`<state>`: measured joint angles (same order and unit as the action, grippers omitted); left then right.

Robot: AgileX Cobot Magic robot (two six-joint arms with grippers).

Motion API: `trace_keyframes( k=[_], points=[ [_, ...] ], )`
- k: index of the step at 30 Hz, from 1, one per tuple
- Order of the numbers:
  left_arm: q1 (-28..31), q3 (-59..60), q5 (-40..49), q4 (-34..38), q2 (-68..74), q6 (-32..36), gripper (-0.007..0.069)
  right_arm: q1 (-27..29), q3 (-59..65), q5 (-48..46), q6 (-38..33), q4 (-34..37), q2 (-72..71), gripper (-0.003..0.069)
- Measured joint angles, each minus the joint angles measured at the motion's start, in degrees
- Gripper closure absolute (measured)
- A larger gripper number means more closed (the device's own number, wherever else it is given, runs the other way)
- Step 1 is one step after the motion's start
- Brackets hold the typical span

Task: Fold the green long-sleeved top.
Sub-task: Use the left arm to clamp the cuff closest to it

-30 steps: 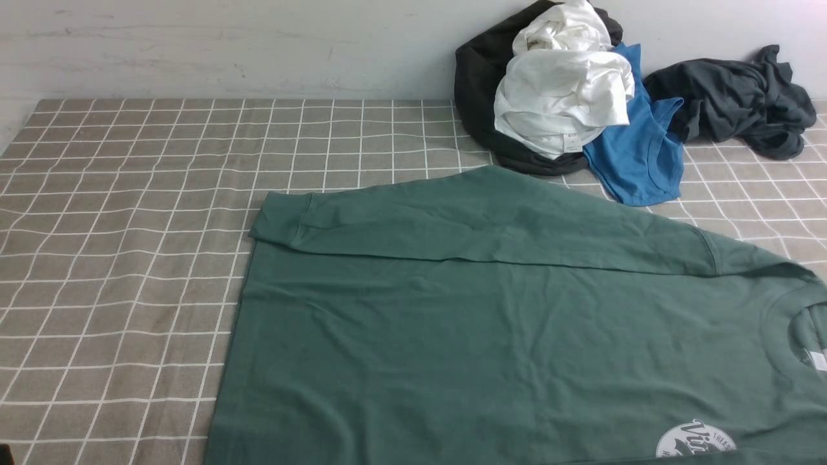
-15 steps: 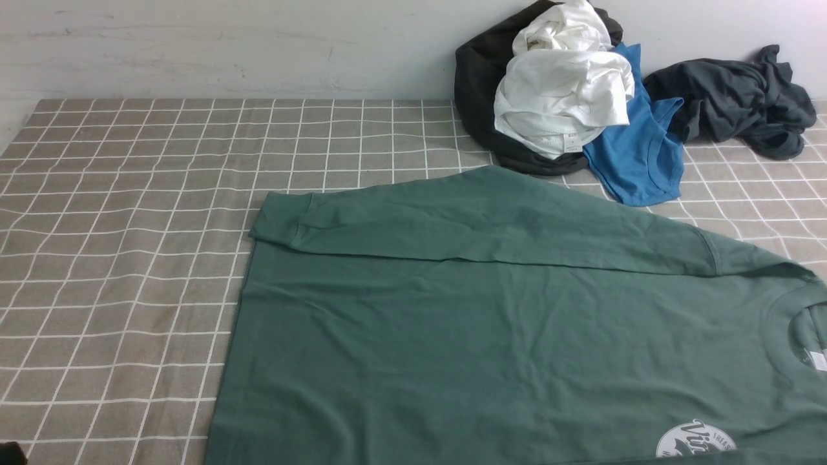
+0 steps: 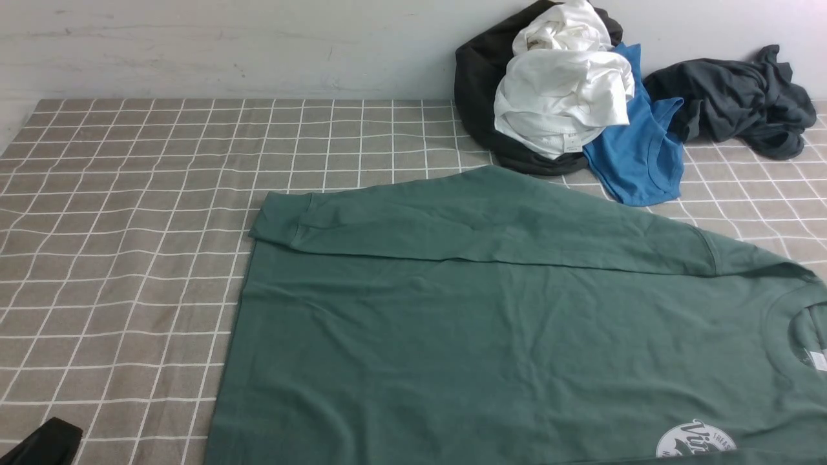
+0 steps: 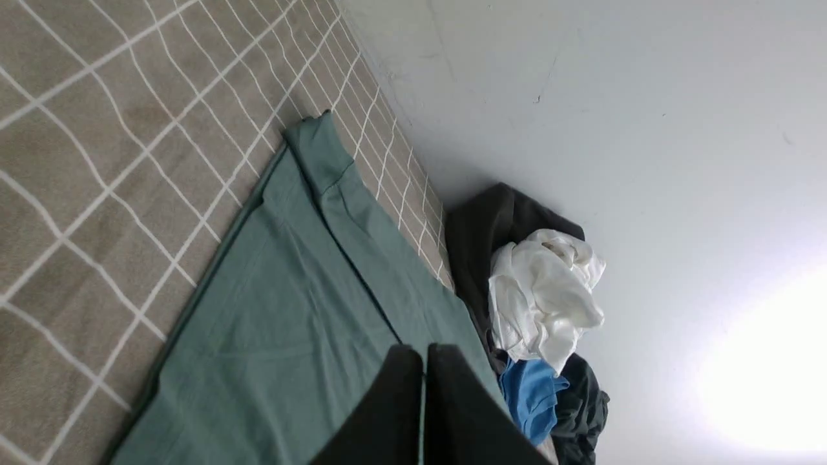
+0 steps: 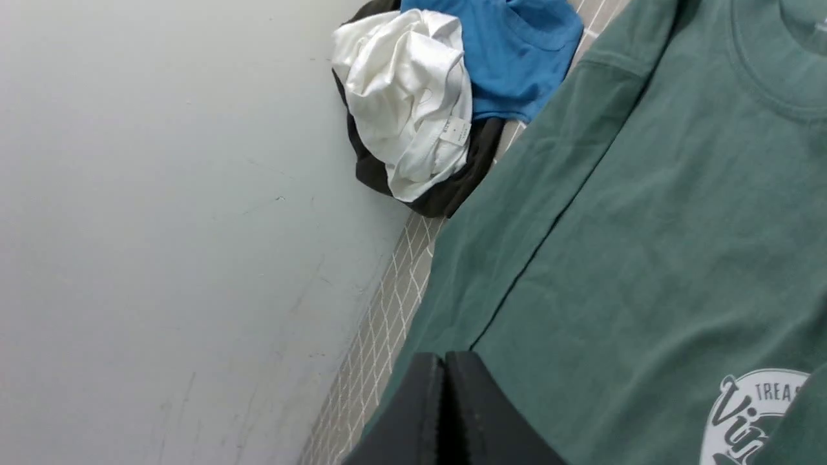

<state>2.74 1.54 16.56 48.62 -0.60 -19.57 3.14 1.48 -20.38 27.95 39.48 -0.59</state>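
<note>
The green long-sleeved top (image 3: 491,336) lies flat on the checked cloth, its collar to the right and its hem to the left. One sleeve (image 3: 452,223) is folded across the far edge of the body, its cuff at the left end. Part of a round white logo (image 3: 696,444) shows at the bottom right. My left gripper (image 4: 424,352) is shut and empty, held above the checked cloth to the left of the top (image 4: 291,310); its dark tip (image 3: 42,442) enters the front view's bottom left corner. Shut with nothing between its fingers, my right gripper (image 5: 444,358) hovers over the top (image 5: 646,226) near the logo (image 5: 753,413).
A pile of clothes lies against the back wall: a white garment (image 3: 562,90) on a black one (image 3: 475,77), a bright blue shirt (image 3: 636,155), and a dark grey garment (image 3: 736,100) to the right. The grey checked cloth (image 3: 129,226) covers the table.
The left gripper's dark tip has come further into the front view's bottom left corner. The top and the pile have not moved.
</note>
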Motion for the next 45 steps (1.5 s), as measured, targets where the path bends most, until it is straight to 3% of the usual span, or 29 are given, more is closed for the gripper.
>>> trace_keyframes(
  k=[3,7,11,18,20,22,26,31,36,40,45],
  points=[
    [0.0,0.0,1.3,0.3,0.0,2.4,0.0631,0.0,0.0,0.7,-0.3,0.2,0.0,0.0673],
    [0.0,-5.2,8.9,0.2,0.0,16.6,0.0631,0.0,0.1,2.5,-5.8,0.2,0.0,0.0673],
    [0.0,-12.9,18.2,-1.6,3.5,26.5,0.0631,0.0,0.1,2.5,-15.8,0.2,0.0,0.0673],
    [-0.1,-32.2,44.8,-18.7,31.5,42.1,0.0631,0.0,-9.2,2.7,-38.2,-0.6,11.3,0.0673],
    [-0.8,-34.9,46.8,-20.5,35.2,43.6,0.0631,0.0,-12.5,0.9,-42.3,-1.5,14.9,0.0673],
    [-3.8,-38.2,49.4,-23.5,40.8,45.0,0.0625,0.0,-20.8,-7.0,-50.2,-4.3,23.9,0.0673],
    [-12.6,-39.5,49.6,-25.6,48.6,46.3,0.0573,-1.0,-34.7,-25.5,-56.4,-6.8,36.6,0.0673],
    [-23.2,-39.6,48.3,-32.6,57.7,46.2,0.0414,-8.2,-46.0,-46.5,-56.8,-8.0,47.2,0.0673],
    [-31.7,-39.7,40.4,-37.6,68.0,45.2,0.0229,-17.7,-46.8,-50.6,-52.1,-15.3,50.9,0.0673],
    [-35.1,-39.8,31.4,-39.9,75.4,44.9,0.0167,-21.1,-46.8,-51.0,-49.4,-22.6,50.9,0.0673],
    [-36.1,-40.0,22.3,-40.2,86.8,44.9,0.0156,-21.8,-46.8,-51.2,-47.9,-26.8,50.9,0.0673]
  ],
)
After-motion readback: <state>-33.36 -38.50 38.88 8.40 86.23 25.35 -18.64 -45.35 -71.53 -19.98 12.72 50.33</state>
